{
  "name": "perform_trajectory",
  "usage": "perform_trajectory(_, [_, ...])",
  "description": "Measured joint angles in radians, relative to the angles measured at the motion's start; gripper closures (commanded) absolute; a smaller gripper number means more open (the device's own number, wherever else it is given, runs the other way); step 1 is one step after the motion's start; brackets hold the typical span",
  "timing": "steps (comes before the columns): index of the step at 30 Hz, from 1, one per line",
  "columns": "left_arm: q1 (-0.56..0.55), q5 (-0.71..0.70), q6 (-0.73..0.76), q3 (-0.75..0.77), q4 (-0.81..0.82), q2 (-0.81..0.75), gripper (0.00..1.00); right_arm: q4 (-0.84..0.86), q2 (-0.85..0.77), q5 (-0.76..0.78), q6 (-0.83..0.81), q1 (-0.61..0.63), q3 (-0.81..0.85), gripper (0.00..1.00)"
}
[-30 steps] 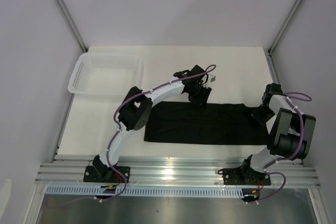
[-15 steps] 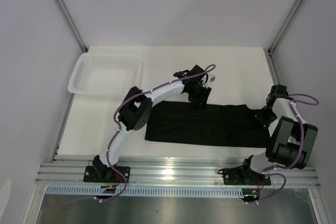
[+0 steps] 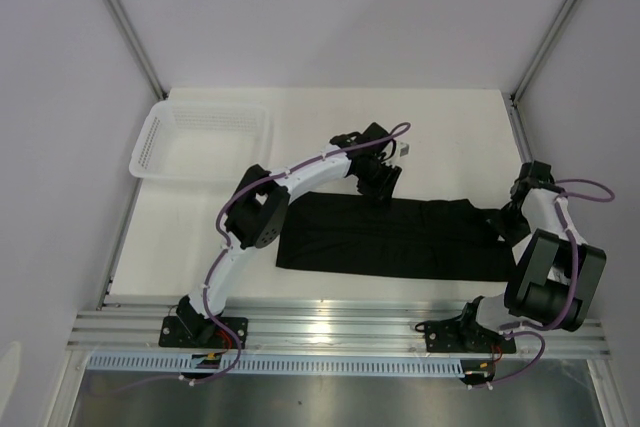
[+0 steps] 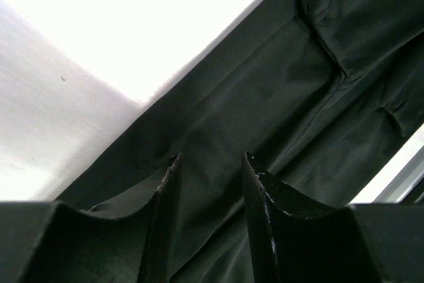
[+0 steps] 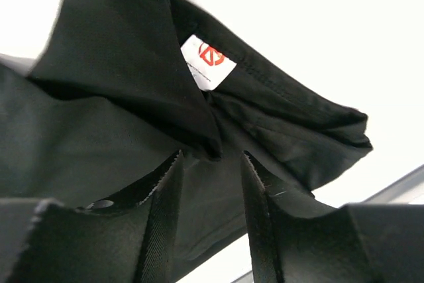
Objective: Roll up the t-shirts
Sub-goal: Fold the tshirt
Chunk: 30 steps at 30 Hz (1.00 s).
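- The right pincer (image 5: 211, 156), pressed together a second ago, now stands with its jaws spread: you have let go of the neck end of the t-shirt (image 3: 390, 237).
- That pincer has also shifted slightly toward the right side of the table (image 3: 450, 137). It hovers over the shirt's right end, with a loose fold of cloth just beyond the gap between its fingers, not pinched.
- The released end lies bunched, the collar turned over on itself with the pale label (image 5: 208, 62) facing up. In the overhead view this end looks lumpier than before.
- The left pincer (image 4: 211, 160) is unchanged: jaws spread, poised over the far edge of the cloth near its middle, gripping nothing.
- The t-shirt lies as a long dark band across the table between the two arms, with its left end flat. The white basket (image 3: 205, 137) sits well apart at the far left.
- Reading: the release probably ends a fold or a first turn at the neck end. No real roll shows yet, so most of the task appears to remain. You will likely need a fresh grasp on the turned-over edge, and the loose collar may spring open.
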Motion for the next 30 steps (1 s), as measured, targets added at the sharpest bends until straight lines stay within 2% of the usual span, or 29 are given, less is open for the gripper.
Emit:
perform_trajectory(4, [0.0, -0.003, 0.026, 0.048, -0.031, 0.0, 0.55, -0.028, -0.066, 0.043, -0.004, -0.001, 0.048, 0.59])
perform_trajectory(8, [0.0, -0.008, 0.053, 0.09, -0.046, -0.002, 0.55, -0.01, -0.101, 0.046, -0.023, -0.001, 0.097, 0.78])
perform_trajectory(13, [0.013, -0.011, 0.076, 0.089, -0.075, -0.007, 0.55, 0.037, -0.066, -0.001, -0.04, 0.017, 0.106, 0.86])
perform_trajectory(19, [0.073, -0.012, 0.107, 0.032, -0.121, -0.044, 0.55, 0.106, 0.056, -0.074, -0.058, 0.045, 0.108, 0.92])
perform_trajectory(25, [0.184, -0.02, 0.144, -0.101, -0.133, -0.141, 0.55, 0.16, 0.262, -0.078, -0.061, 0.023, 0.131, 0.98])
perform_trajectory(30, [0.275, -0.033, 0.171, -0.179, -0.134, -0.221, 0.55, 0.145, 0.351, -0.082, -0.06, 0.017, 0.237, 0.98])
